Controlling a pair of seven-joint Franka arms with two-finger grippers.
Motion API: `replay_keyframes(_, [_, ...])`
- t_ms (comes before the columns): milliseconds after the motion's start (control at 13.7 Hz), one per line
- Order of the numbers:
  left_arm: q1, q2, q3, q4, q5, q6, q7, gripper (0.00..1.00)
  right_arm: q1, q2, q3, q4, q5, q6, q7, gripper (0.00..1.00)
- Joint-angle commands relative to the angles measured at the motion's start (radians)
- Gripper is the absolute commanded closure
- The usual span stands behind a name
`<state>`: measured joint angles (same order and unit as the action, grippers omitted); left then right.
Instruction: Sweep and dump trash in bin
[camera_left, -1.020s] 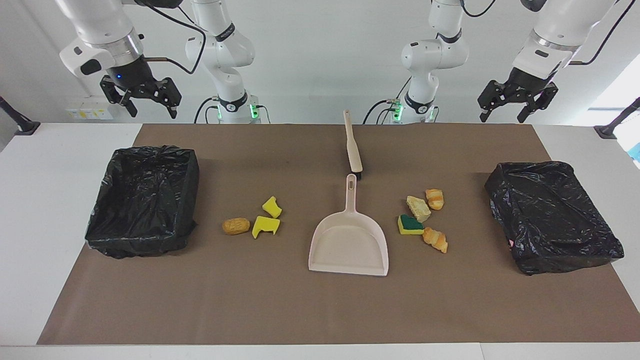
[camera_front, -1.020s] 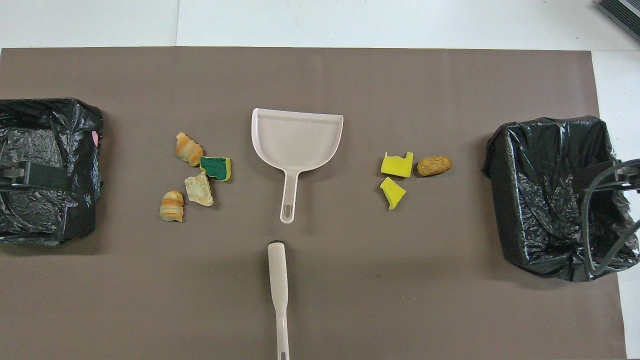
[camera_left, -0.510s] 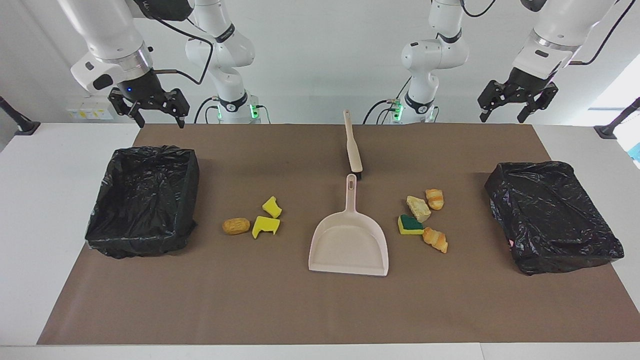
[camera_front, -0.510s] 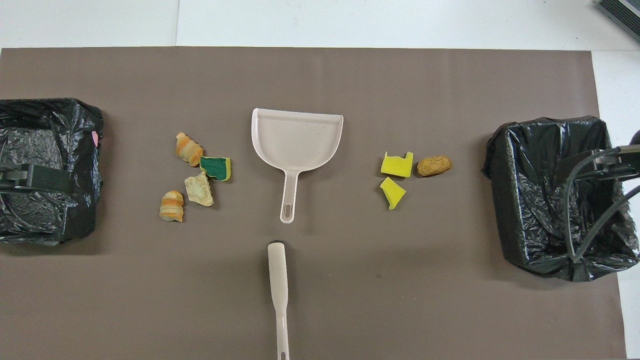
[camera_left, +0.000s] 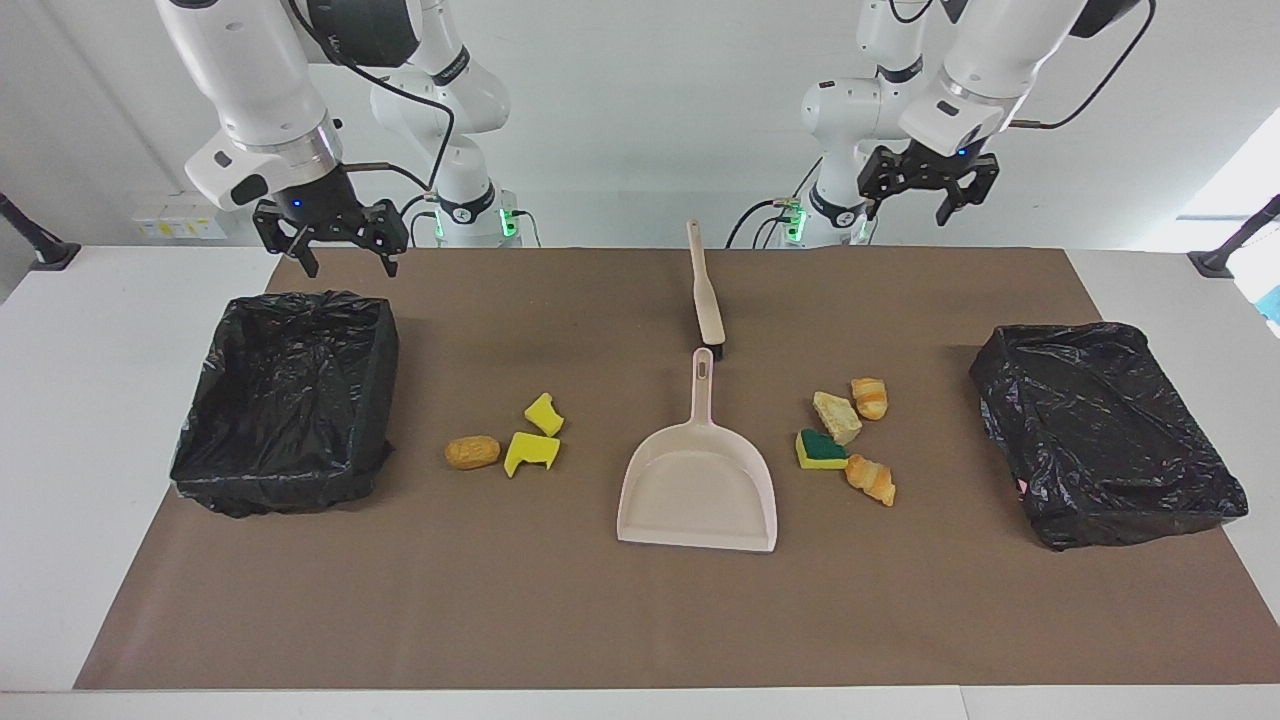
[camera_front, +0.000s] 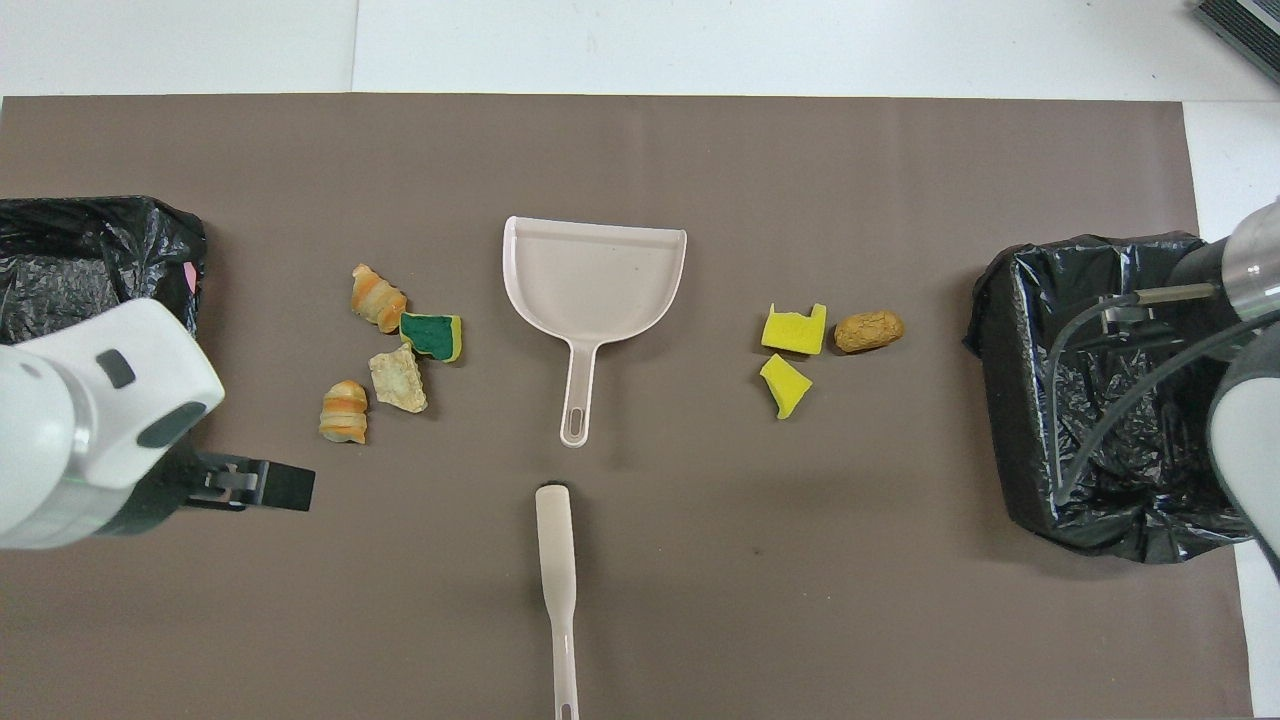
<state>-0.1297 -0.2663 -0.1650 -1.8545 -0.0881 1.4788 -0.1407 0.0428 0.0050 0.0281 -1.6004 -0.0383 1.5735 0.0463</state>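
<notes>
Trash (camera_left: 840, 435) on mat, both pincers up, open, well apart.

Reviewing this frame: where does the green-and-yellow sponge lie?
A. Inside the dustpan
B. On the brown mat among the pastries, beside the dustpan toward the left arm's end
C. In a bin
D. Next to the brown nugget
B: the green-and-yellow sponge lies on the brown mat with the pastries, beside the dustpan toward the left arm's end, not in it.
</notes>
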Motion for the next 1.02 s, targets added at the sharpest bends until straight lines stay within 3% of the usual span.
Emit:
replay_keyframes(0, [-0.105,-0.088,0.018,-0.147,-0.027,0.028,-0.104,0.00,0.049,-0.002,0.003,-0.064,0.001,0.069,0.084,0.00])
replay_keyframes(146, [-0.195,-0.094,0.016,-0.225,-0.033,0.093,-0.198,0.00,0.095,0.003,0.003,-0.110,0.003,0.137,0.157,0.00])
replay_keyframes(510, [-0.379,-0.108,0.016,-0.432,-0.065,0.333,-0.407,0.00,0.207,0.087,0.007,-0.112,0.034,0.194,0.372,0.00])
replay_keyframes(947, [-0.590,-0.054,0.016,-0.675,-0.067,0.651,-0.605,0.00,0.293,0.133,0.007,-0.177,0.037,0.316,0.409,0.00])
